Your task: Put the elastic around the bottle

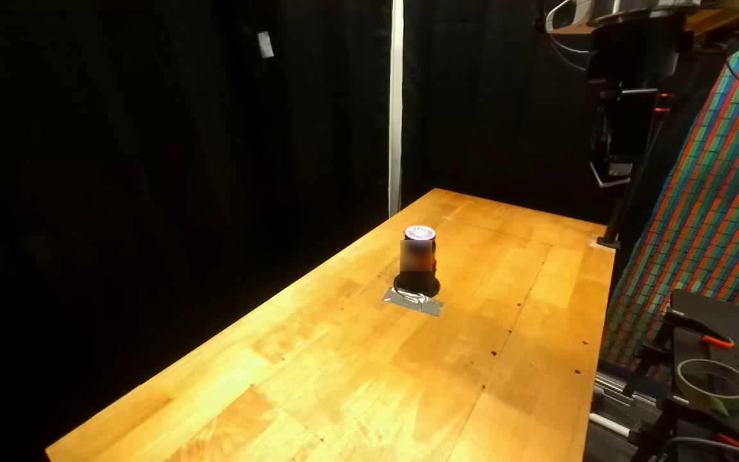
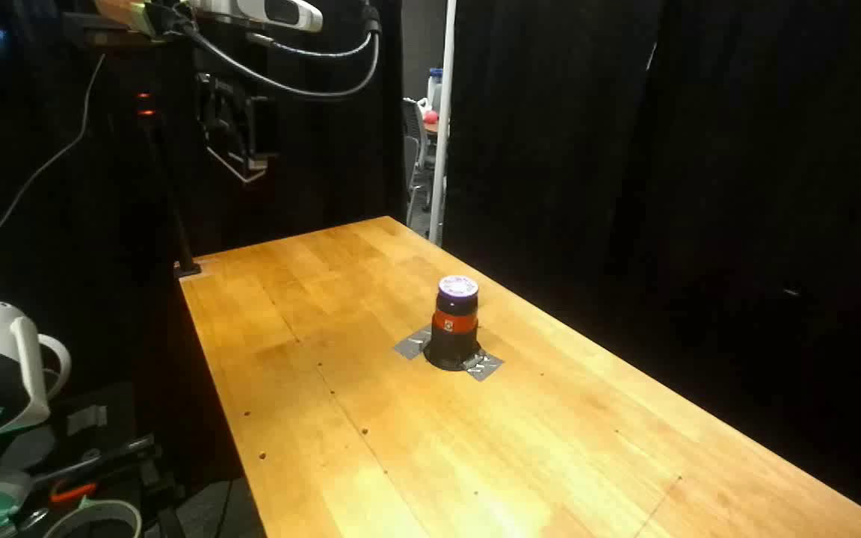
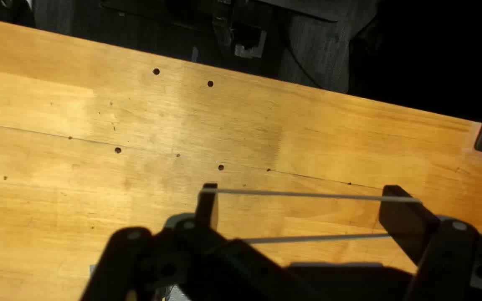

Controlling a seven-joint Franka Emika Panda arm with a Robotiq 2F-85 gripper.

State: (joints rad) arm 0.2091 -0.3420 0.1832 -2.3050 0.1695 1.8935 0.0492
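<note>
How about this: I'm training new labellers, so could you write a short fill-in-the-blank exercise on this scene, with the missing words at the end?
In the wrist view, the elastic shows as ____ strands stretched across the open gripper.
The bottle stands ____, neither tilted nor lying down.
Strips of grey ____ are stuck to the wooden table at the foot of the bottle.

Missing words: two; upright; tape.
</note>
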